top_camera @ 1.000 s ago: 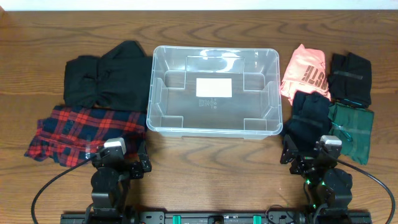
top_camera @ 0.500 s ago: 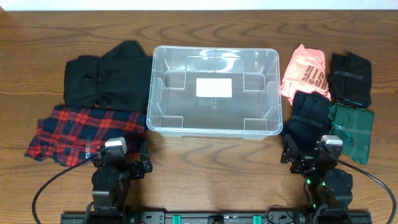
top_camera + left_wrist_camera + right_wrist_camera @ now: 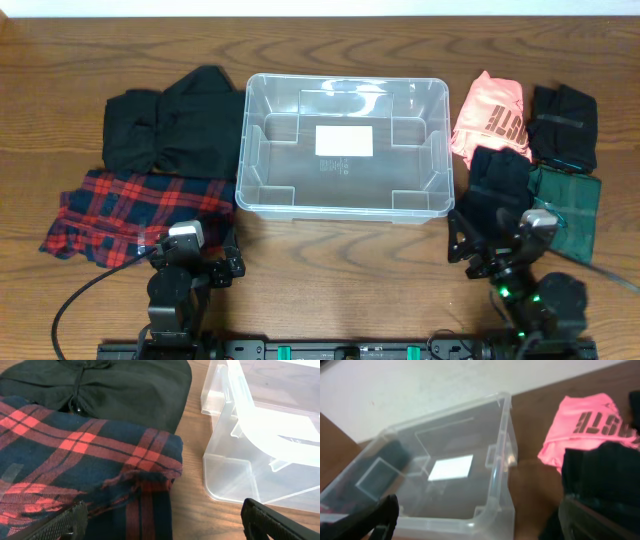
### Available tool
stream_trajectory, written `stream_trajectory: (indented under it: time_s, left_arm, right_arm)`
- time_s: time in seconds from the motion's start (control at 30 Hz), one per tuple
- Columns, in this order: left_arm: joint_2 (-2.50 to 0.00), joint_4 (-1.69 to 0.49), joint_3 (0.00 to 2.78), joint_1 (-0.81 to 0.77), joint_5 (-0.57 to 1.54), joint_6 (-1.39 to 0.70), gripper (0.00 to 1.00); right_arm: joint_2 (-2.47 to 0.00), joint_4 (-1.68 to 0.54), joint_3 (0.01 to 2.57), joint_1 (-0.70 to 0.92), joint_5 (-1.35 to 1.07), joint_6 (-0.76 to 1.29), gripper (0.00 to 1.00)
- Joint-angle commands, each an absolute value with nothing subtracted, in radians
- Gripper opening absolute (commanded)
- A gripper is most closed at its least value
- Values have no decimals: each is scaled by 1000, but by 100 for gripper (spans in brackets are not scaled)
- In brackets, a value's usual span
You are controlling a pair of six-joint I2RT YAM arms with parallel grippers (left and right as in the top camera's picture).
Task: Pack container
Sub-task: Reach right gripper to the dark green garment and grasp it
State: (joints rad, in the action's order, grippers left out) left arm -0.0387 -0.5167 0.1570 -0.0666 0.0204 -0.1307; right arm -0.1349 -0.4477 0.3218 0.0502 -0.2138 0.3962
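The container (image 3: 340, 212) is a clear plastic tub in the middle of the table, empty, with a white label (image 3: 343, 140) on its base. It also shows in the left wrist view (image 3: 235, 475) and the right wrist view (image 3: 495, 477). My left gripper (image 3: 190, 262) is open and empty, low over the near edge of a red plaid garment (image 3: 90, 455), left of the tub's near corner. My right gripper (image 3: 492, 246) is open and empty, raised near the tub's right front corner, beside a black garment (image 3: 495, 185).
A black garment (image 3: 170, 125) lies left of the tub, behind the plaid one (image 3: 130, 210). On the right lie a pink shirt (image 3: 490, 120), another black garment (image 3: 562, 122) and a green one (image 3: 568, 205). Bare wood lies in front of the tub.
My right arm has risen and swung, and its gripper now sits a little further left and forward. The left arm and all the clothes have not moved.
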Motion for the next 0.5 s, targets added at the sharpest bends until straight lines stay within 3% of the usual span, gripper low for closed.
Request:
stream_trajectory:
  time_s: [0.0, 0.2, 0.47]
  left_arm:
    - [-43, -518, 142, -65, 27, -136, 98]
    - [-43, -518, 142, -65, 27, -136, 98]
    - [-43, -518, 142, -65, 27, -136, 98]
  right_arm:
    - [-293, -522, 535, 59, -107, 329, 99]
    - [-715, -741, 900, 35, 78, 305, 99]
    - [-1230, -980, 1250, -226, -120, 203, 99]
